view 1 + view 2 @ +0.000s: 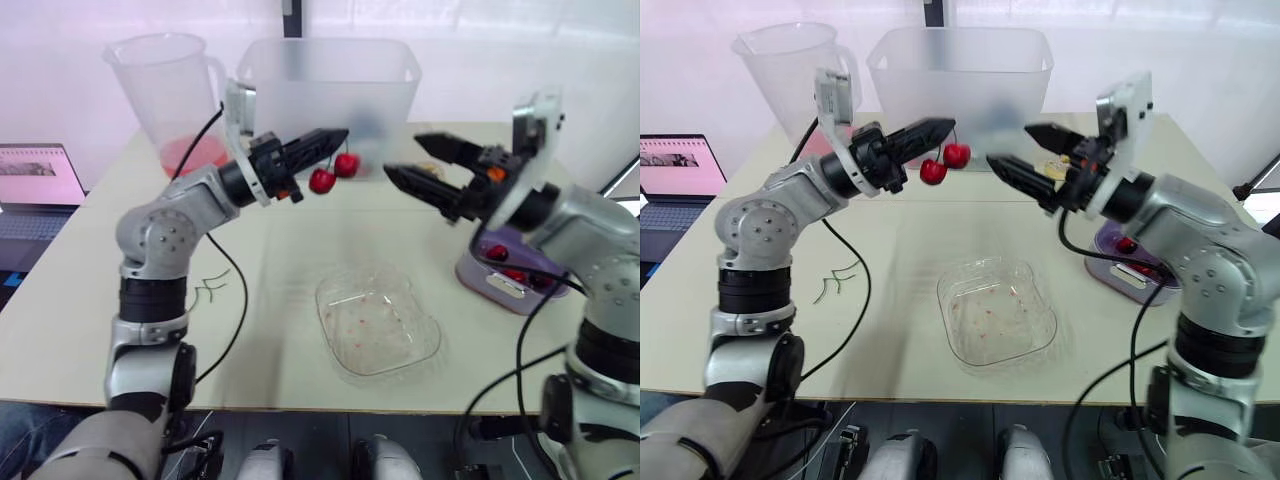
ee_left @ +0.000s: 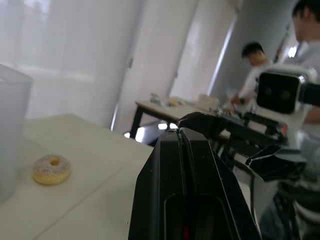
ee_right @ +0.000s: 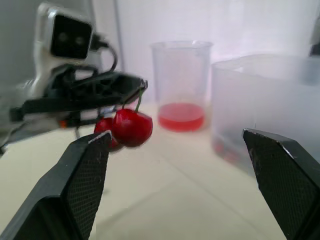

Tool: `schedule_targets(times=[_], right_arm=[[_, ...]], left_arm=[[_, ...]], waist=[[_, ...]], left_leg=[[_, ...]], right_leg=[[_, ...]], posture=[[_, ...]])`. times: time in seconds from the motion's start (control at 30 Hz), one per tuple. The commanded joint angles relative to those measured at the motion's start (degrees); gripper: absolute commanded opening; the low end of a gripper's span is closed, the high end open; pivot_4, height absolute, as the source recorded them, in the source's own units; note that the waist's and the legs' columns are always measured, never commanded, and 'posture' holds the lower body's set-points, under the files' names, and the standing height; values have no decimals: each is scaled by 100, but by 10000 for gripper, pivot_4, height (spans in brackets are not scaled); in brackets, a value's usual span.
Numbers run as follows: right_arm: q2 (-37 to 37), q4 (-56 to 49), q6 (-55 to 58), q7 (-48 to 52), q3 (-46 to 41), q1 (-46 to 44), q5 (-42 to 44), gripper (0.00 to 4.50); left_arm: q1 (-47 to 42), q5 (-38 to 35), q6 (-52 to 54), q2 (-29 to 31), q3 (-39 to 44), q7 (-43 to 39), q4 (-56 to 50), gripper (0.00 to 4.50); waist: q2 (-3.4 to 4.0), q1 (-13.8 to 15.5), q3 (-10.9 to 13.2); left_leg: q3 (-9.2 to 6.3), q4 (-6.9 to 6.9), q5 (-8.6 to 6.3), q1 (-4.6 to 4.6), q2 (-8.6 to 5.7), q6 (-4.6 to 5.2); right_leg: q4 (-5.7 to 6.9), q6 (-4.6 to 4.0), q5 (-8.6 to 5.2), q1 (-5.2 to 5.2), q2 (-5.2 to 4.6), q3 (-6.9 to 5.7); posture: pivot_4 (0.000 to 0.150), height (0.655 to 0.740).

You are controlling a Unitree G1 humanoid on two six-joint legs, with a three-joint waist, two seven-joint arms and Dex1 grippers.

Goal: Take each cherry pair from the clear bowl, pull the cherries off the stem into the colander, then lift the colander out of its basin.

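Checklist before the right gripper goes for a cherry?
1. Left gripper shut on the cherry pair stem: ok.
2. Right gripper open: ok.
3. Cherries hang free below the left gripper: ok.
4. A cherry between the right gripper's fingers: not ok, the gripper is off to one side.
5. Pair above the colander: not ok, it hangs over the table.
6. Room in the colander: cannot tell, the right arm hides most of it.

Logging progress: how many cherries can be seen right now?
At least 5. Two cherries hang on a stem pinched by the left gripper; at least three lie in the colander, where the right arm may hide more.
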Motion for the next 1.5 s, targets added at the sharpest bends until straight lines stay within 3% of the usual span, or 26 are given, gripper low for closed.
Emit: schedule_targets(times=[0.03,0.23,0.53,0.67,0.77,0.97,1.13,1.5], right_arm=[[-135,180,656,144,-253,-116,1360,44659],[252,316,907,-731,101,111,2872,44659],[639,244,603,-1726,729,185,3071,44659],[693,283,459,-1966,813,187,3232,32525],[688,290,382,-2078,877,175,3351,17416],[632,326,318,-2217,1003,157,3467,17416],[611,306,268,-2265,1048,220,3494,6615],[-250,-159,747,-1717,1285,770,3782,6615]], left_arm=[[-31,-199,259,354,-171,-915,-112,0],[-52,-146,422,542,-441,-1644,-41,0],[-95,-118,542,470,-489,-1795,-126,0],[-97,-90,531,471,-491,-1806,-126,0],[-98,-58,500,466,-489,-1791,-114,0],[-97,30,448,465,-505,-1795,-97,0],[-79,60,427,450,-503,-1800,-109,0],[-60,101,431,481,-511,-1856,-110,0]], waist=[[0,-6,0],[0,21,0],[0,27,0],[0,25,0],[0,28,0],[0,25,0],[0,26,0],[0,31,0]], left_leg=[[0,1,0,2,1,0],[-3,2,0,1,5,0],[-3,5,0,-2,-2,1],[-3,5,0,-2,-1,1],[-3,5,-1,-2,-1,1],[-3,5,-1,-2,-1,3],[-3,5,-2,-2,-1,3],[-2,5,-5,-2,-1,9]], right_leg=[[1,0,0,0,0,0],[-1,0,0,2,1,2],[-1,0,0,2,-8,2],[0,0,0,2,-6,2],[0,0,0,2,-6,2],[-1,0,0,2,-5,2],[-1,0,0,2,-5,3],[-3,0,0,2,-5,3]], posture=[[1500,6886],[1500,6886],[1500,6886],[1500,6886],[1500,6886],[1500,6886],[1500,6886],[1500,6886]])
